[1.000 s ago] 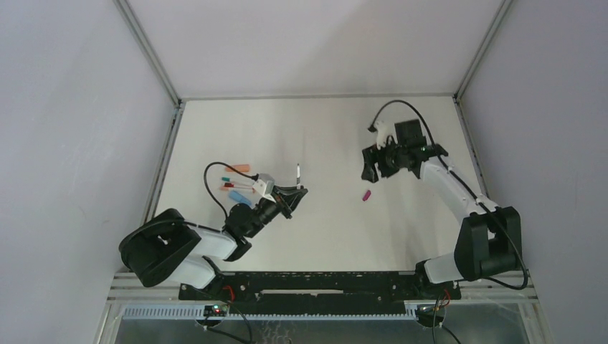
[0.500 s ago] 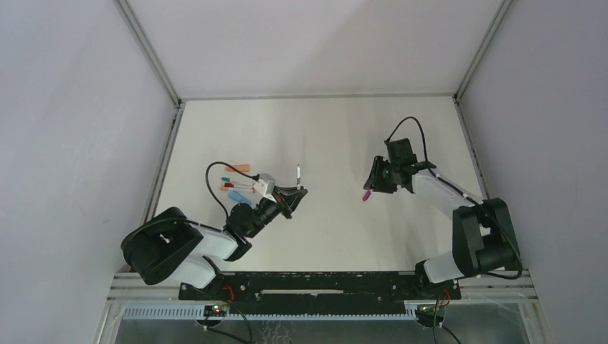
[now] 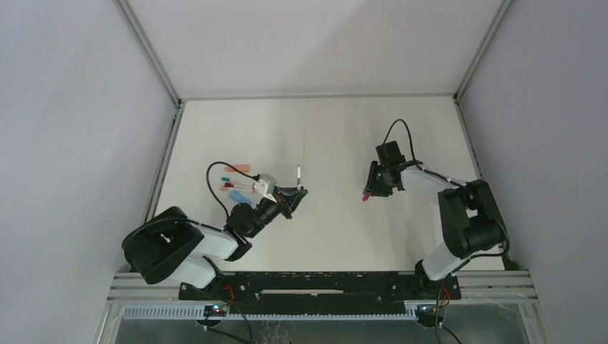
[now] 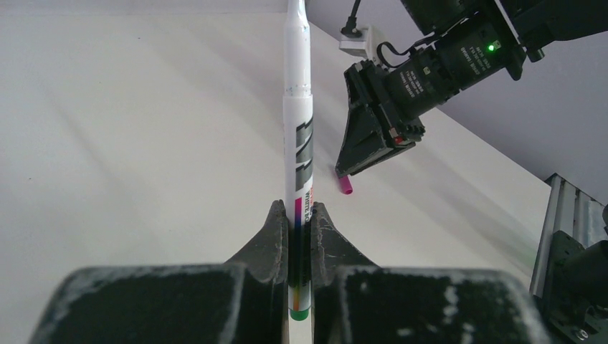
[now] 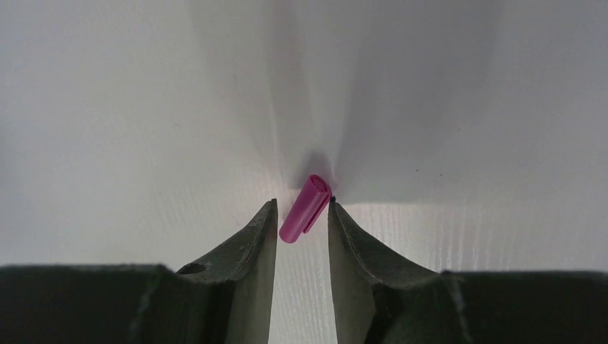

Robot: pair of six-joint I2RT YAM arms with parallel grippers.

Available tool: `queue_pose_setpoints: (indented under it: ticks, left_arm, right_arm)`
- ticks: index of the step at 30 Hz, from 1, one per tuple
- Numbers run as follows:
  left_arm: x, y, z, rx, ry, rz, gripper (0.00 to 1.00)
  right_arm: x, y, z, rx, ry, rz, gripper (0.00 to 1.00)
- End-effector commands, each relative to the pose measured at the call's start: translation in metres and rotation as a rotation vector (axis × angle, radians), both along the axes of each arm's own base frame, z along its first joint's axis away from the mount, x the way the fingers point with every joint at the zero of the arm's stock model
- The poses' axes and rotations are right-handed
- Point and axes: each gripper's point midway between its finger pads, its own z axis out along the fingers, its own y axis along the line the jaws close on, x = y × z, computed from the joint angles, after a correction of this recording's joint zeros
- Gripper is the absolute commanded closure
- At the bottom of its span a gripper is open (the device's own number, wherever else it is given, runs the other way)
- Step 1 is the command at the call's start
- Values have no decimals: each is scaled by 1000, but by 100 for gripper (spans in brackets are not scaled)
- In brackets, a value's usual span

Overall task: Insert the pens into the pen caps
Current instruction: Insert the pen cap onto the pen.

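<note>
Left end effector (image 4: 295, 215): fingers together, clamped on the lower barrel of a slim white plastic marker pen (image 4: 297, 136) with a grey-striped label.
Pen attitude: stands upright, crosswise to the fingers, narrow nib end uppermost. Judged to be held this way so the tip is offered for capping.
Right end effector (image 5: 302, 211): low at the pale worktop (image 5: 143, 107), fingers close on either side of a short magenta plastic tube cap (image 5: 307, 208). The inner faces have yet to close on it.
Cap attitude: lies slantwise between the fingers, on the worktop, not yet raised. Which end is open cannot be told.
Reserve stock: a salmon-orange cap (image 3: 241, 168) and a red-ended pen (image 3: 229, 185) lie beside the left arm, well apart from the right arm.
Stage, judged: cap pickup; joining pen and cap remains.
Risk, judged: the slant may let the cap twist in the grip and spoil alignment.
</note>
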Motion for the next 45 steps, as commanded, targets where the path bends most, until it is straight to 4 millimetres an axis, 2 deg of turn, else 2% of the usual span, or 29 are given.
queue_pose_setpoints:
  ticks: [1, 5, 9, 11, 15, 21, 25, 28, 33, 35, 37, 39, 40, 45]
  left_arm:
    - [5, -2, 18, -36, -52, 2, 98]
    - [4, -3, 18, -37, -52, -2, 98]
    - [4, -2, 18, -36, -53, 1, 98]
    - [4, -2, 18, -35, -52, 1, 98]
    - [3, -1, 18, -36, -53, 2, 98]
    - [2, 0, 18, -35, -53, -1, 98]
    - [1, 1, 18, -34, -54, -4, 98]
    - [1, 1, 17, -34, -54, -4, 98]
    - [1, 0, 18, -35, -54, -8, 98]
    - [1, -2, 18, -34, -53, -18, 98]
    - [0, -6, 17, -35, -50, -38, 98]
    - [-2, -13, 17, -37, -46, -73, 98]
    - [-3, -17, 18, -39, -42, -93, 98]
    - [-7, -33, 18, -53, -17, -174, 98]
  right_arm:
    - [13, 5, 7, -25, -40, -4, 63]
    - [12, 8, 0, -71, -25, 29, 66]
    - [14, 5, -5, -187, -32, 95, 76]
    - [14, 4, -7, -239, -34, 136, 78]
    - [11, 10, -9, -292, -35, 230, 76]
    - [8, 17, -15, -389, -25, 331, 64]
    - [4, 19, -19, -400, -10, 351, 60]
    - [1, 20, -21, -382, 6, 356, 64]
    - [-2, 19, -27, -332, 47, 358, 77]
    - [-4, 19, -28, -317, 59, 363, 78]
    - [-4, 19, -28, -306, 62, 368, 73]
    - [-4, 19, -27, -296, 61, 373, 63]
    - [-4, 20, -26, -286, 60, 379, 62]
    - [-6, 22, -23, -232, 74, 381, 79]
